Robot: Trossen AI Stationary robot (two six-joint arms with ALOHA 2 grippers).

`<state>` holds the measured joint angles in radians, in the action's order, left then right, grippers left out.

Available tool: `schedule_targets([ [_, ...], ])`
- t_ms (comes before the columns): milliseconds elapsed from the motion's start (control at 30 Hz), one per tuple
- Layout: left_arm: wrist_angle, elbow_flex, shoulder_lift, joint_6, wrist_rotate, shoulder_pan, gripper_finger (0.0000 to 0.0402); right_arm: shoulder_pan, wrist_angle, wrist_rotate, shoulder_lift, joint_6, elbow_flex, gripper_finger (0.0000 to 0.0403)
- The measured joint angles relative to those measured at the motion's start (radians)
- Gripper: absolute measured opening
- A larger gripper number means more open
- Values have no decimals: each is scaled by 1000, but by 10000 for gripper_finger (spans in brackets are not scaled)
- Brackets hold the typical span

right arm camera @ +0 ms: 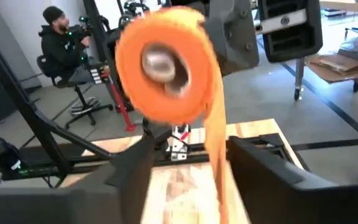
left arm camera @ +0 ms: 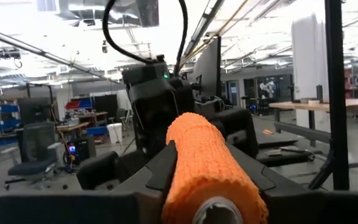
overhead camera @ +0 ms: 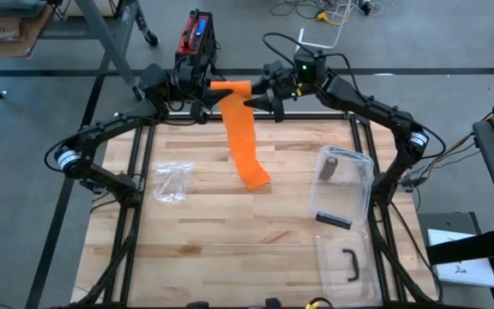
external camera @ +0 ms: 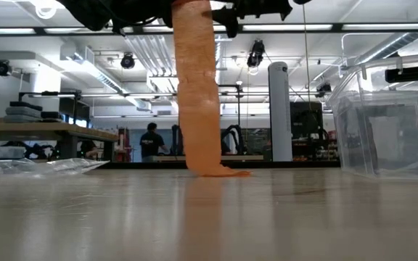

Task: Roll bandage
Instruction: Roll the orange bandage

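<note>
An orange bandage roll (overhead camera: pixel 231 87) hangs high above the table's far middle, its axis level, running left to right. From it a loose strip (external camera: pixel 197 94) drops to the table, where its lower end (overhead camera: pixel 254 178) lies crumpled on the wood. My left gripper (overhead camera: pixel 206 89) is shut on the roll from the left. My right gripper (right arm camera: pixel 194 158) stands open just off the roll's right end (right arm camera: pixel 162 64). The strip hangs down between its two fingers without visibly touching them. My left gripper pinches the roll's curved sides (left arm camera: pixel 185 155) between its two fingers, at the roll's left part. The fingers (left arm camera: pixel 157 171) come nearly level from the table's left and lie along the roll. The roll is lifted clear and level, with the strip hanging slack beneath it.
A clear plastic bag (overhead camera: pixel 171 182) lies at the left of the table. A clear box (overhead camera: pixel 344 184) with dark items stands at the right, and a clear lid with a black handle (overhead camera: pixel 347 263) lies near the front right. A person sits in the room beyond.
</note>
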<state>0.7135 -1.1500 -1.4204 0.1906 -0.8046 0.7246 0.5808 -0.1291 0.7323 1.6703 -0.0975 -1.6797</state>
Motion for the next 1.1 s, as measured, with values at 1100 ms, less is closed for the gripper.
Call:
schedule_targets([
  [1100, -169, 0, 3, -235, 114, 0, 95, -23, 55, -167, 51, -329, -51, 323],
])
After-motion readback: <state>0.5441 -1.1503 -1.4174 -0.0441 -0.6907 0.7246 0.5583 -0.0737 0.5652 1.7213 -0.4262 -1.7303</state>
